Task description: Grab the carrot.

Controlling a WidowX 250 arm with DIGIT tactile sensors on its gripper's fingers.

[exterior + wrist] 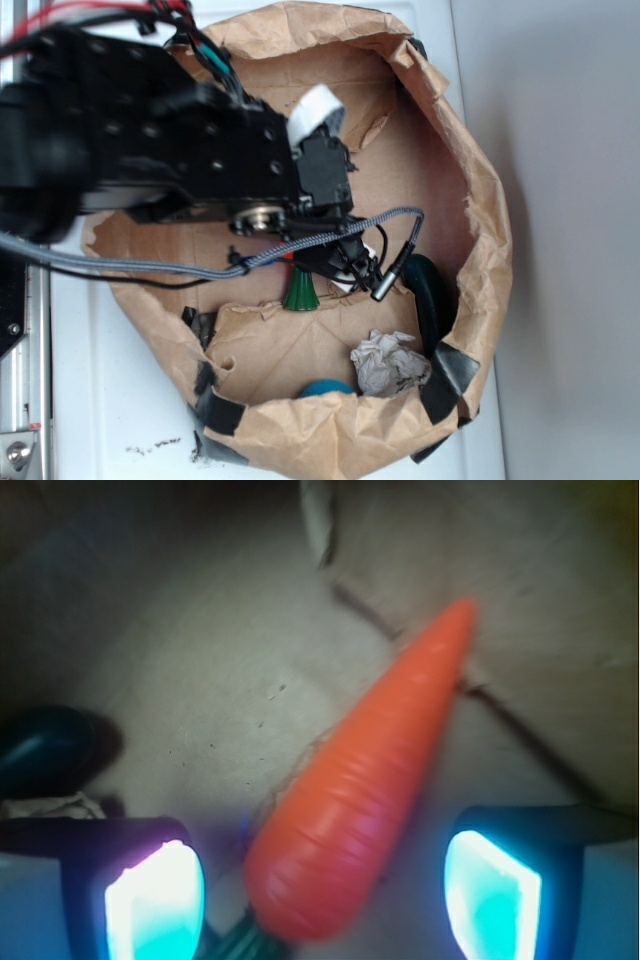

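Note:
The carrot (370, 790) is glossy orange and lies on the brown paper floor of a bag. In the wrist view its thick end sits between my two fingers, its tip pointing up and right. Its dark-green stem (300, 293) shows in the exterior view just below my gripper (335, 262); the orange body is mostly hidden by the arm there. My gripper (322, 895) is open, with a gap between the carrot and each lit pad (155, 900), and it is low over the carrot.
The crumpled brown paper bag wall (480, 200) rings the work area. A dark teal curved object (428, 290) lies at the right, a grey-white paper ball (388, 362) at the lower right, and a blue object (325, 388) by the near wall.

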